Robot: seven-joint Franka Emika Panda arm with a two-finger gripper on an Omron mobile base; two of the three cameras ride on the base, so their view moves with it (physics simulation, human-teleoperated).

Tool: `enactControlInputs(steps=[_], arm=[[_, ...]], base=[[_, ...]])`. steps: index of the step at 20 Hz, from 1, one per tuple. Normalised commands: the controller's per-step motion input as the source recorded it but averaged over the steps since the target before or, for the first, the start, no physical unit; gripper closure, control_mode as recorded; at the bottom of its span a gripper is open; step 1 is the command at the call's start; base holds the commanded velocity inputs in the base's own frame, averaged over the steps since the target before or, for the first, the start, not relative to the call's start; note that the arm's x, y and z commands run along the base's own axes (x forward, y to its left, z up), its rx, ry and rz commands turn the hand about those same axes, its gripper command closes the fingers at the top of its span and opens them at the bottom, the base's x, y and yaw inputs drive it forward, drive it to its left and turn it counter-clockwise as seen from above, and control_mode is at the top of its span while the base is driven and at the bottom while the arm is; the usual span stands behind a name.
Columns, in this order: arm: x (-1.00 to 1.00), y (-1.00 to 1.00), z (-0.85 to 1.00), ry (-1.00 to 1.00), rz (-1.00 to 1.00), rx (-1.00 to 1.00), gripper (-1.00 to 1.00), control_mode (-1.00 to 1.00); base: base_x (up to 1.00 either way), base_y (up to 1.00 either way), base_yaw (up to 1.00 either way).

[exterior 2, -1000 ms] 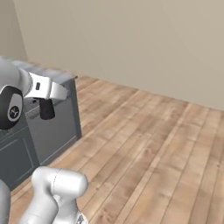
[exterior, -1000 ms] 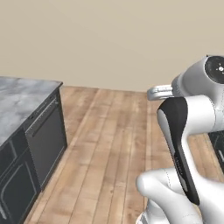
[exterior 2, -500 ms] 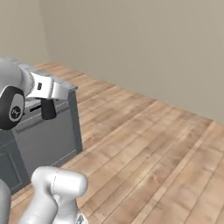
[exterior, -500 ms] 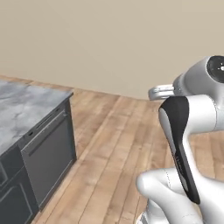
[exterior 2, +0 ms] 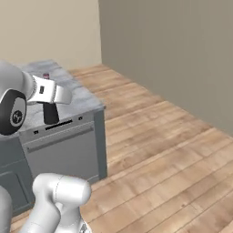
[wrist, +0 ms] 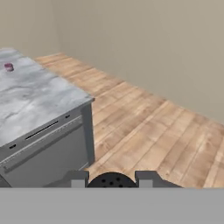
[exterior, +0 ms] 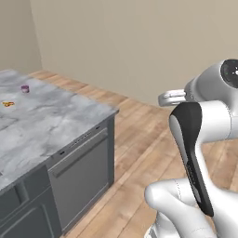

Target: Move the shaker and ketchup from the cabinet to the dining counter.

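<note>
While the base faces the corner of the dining counter (exterior: pixel 56 121), the arm carries the shaker (exterior 2: pixel 50 113) clamped in the gripper (exterior 2: pixel 51 105), well above the floor and level with the marble edge. Jaws are closed on the black cylinder; in the hand view its perforated round cap (wrist: pixel 113 180) sits between the two fingertips (wrist: pixel 78 178).

Step in hand, as I judge it: transport of the first item toward the counter, not yet set down. No ketchup bottle or wall cabinet to be seen here, so that half of the job likely remains.

Counter top: grey-veined marble, mostly bare at this end. A small pink-purple thing (exterior: pixel 24 88) stands far back on it, and a small orange bit (exterior: pixel 7 104) lies nearer the left edge; too small to identify either. Dark panelled front with a long handle (exterior: pixel 79 155) faces the wood floor (wrist: pixel 148 122).

Next move calls for closing in on the counter, bringing the shaker over bare marble near the corner, lowering it upright until the base touches, then releasing. Risk: tipping it if let go too high.
</note>
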Motion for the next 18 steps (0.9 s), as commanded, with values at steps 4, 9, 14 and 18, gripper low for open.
enactControlInputs(steps=[4,9,14,18], arm=[[0.00,0.00,0.00,0.00,0.00,0.00,1.00,1.00],[0.00,0.00,0.00,0.00,0.00,0.00,1.00,1.00],[0.00,0.00,0.00,0.00,0.00,0.00,1.00,1.00],[0.00,0.00,0.00,0.00,0.00,0.00,1.00,1.00]], base=[[0.99,-0.28,0.50],[0.96,-0.60,0.44],[1.00,-0.44,0.45],[1.00,-0.07,0.44]])
